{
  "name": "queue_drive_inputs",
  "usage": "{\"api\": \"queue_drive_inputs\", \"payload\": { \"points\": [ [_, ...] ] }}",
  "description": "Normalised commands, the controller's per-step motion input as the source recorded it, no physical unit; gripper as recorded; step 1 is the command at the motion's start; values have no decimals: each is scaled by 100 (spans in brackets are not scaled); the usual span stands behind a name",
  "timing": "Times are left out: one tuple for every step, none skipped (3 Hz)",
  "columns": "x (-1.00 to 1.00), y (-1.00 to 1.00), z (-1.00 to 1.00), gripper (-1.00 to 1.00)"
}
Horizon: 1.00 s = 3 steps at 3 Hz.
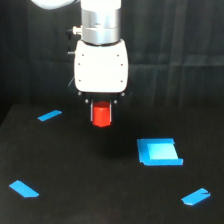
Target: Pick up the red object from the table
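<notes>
The gripper (101,113) has its jaws closed on the red block (101,115), which sits between them and looks clear of the black table (75,190). From here I'd say the lift is what matters: keep the squeeze steady and rise straight, no sideways swing, since only the block's upper part seems caught between the jaws.

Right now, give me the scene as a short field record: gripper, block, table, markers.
gripper: below the white arm housing, shut on the red block
red block: between the fingers, looks lifted clear of the table, faint shadow below
table: matte black
blue square patch: on the exterior view's right of the block
blue tape strips: three, far left, near left, near right
</notes>
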Motion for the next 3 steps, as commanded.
{"api": "queue_drive_inputs", "payload": {
  "points": [
    [15, 3, 13, -100],
    [10, -6, 12, -100],
    [1, -12, 15, -100]
  ]
}}
